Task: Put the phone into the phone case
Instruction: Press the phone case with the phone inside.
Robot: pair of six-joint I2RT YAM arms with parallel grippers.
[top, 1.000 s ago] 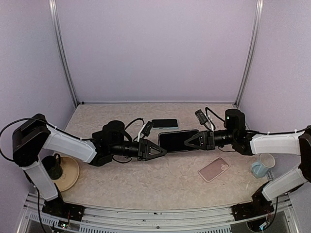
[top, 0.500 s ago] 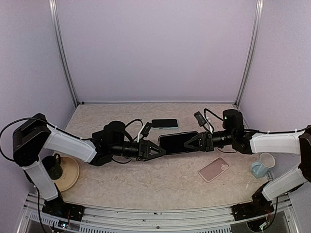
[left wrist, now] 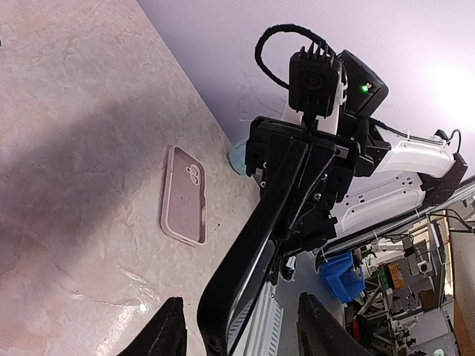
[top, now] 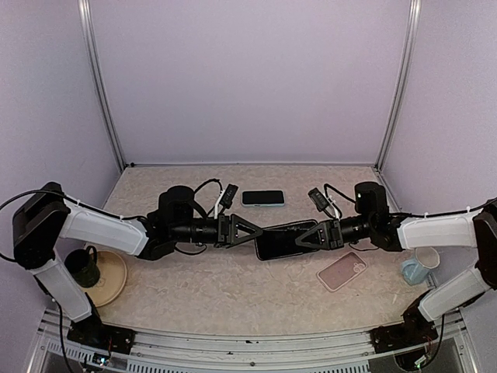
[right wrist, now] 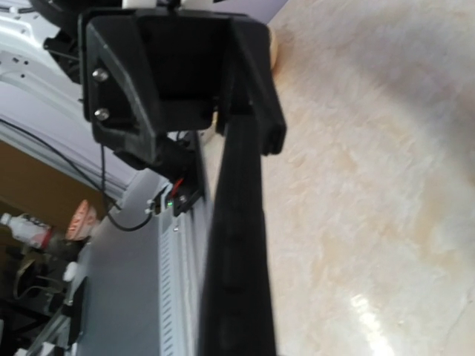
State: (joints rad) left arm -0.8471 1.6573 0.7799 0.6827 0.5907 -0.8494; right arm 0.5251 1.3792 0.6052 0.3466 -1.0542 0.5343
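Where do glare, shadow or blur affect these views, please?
Top external: evenly lit, sharp. Left wrist: bright glare on the lilac wall, broad shadow across the beige marbled tabletop. Right wrist: the black slab-shaped phone is close and blurred; a glare spot on the tabletop.

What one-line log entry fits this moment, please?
phone: aloft | right gripper: shut on phone | left gripper: open around its end | pink case: empty, on table

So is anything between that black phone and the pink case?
Nothing visible. The flat black phone is clamped in the right end effector; only bare table separates it from the pink rectangular phone case.
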